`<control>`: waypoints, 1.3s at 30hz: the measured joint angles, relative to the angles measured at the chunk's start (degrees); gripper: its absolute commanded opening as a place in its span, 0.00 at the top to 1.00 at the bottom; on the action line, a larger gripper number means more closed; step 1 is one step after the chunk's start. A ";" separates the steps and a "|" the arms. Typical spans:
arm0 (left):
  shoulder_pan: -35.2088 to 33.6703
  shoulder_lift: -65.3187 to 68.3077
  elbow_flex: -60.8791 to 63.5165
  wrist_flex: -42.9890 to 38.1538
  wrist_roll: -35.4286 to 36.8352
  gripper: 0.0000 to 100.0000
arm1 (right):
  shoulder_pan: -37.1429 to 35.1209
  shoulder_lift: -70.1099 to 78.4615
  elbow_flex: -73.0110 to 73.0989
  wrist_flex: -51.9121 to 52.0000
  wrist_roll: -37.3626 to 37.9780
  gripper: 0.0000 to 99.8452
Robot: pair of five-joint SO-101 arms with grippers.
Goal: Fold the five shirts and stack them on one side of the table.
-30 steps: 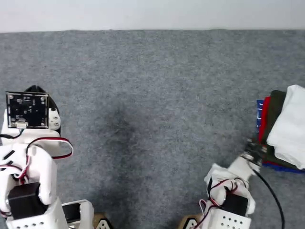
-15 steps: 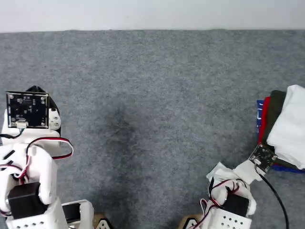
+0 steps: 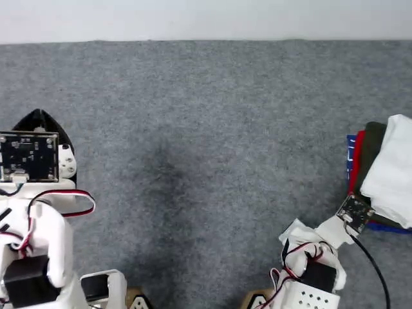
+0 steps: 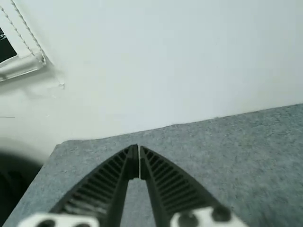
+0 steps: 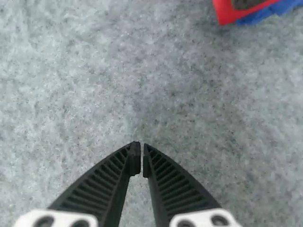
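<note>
A stack of folded shirts (image 3: 380, 177) lies at the table's right edge: white on top, then dark olive, red and blue. The stack's red and blue corner (image 5: 241, 10) shows in the right wrist view. My right gripper (image 5: 138, 158) is shut and holds nothing; it hangs over bare grey felt close to that corner. Its arm (image 3: 325, 241) sits folded at the near right, just beside the stack. My left gripper (image 4: 138, 158) is shut too, with nothing in it, and points past the table's far edge toward the white wall. Its arm (image 3: 35, 212) stands at the near left.
Grey felt (image 3: 206, 141) covers the table from the left arm to the stack. A white wall (image 3: 206, 19) runs along the far edge. A black cable (image 3: 372, 264) trails from the right arm's wrist toward the near edge.
The right wrist turned slightly beside the stack's near edge during the first half second, then held. The left arm's wrist then shifted slightly left and toward the far side.
</note>
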 measured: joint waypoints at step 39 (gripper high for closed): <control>-30.42 84.40 -30.95 36.40 -44.04 0.82 | 0.00 0.00 0.00 0.00 0.00 0.99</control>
